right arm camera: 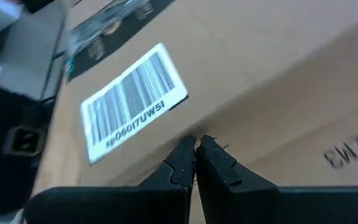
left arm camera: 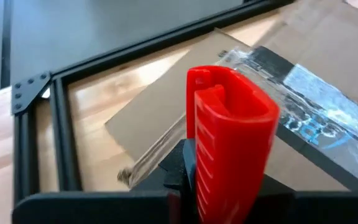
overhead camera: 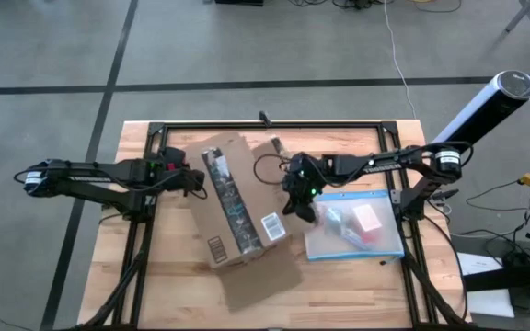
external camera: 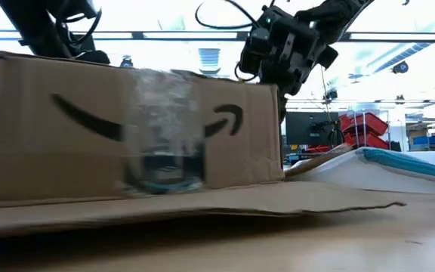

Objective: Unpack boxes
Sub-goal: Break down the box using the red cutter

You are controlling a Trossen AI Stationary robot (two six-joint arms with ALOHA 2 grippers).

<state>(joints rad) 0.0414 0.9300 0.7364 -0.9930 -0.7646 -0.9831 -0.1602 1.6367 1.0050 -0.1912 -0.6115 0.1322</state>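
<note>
Brown cardboard, taped and printed in black, makes up the box [overhead camera: 236, 210], which lies near the middle of the table [overhead camera: 136, 267] with one flap spread flat toward the front edge. At its left side, the left gripper [overhead camera: 194, 181] is clamped on a red tool [left arm camera: 229, 134]. Pressed against the box's right side near the barcode label [right arm camera: 132, 99], the right gripper [right arm camera: 196, 160] has its fingers closed together on nothing. A clear pouch [overhead camera: 352, 225] lies just beside it, toward the table's right edge.
</note>
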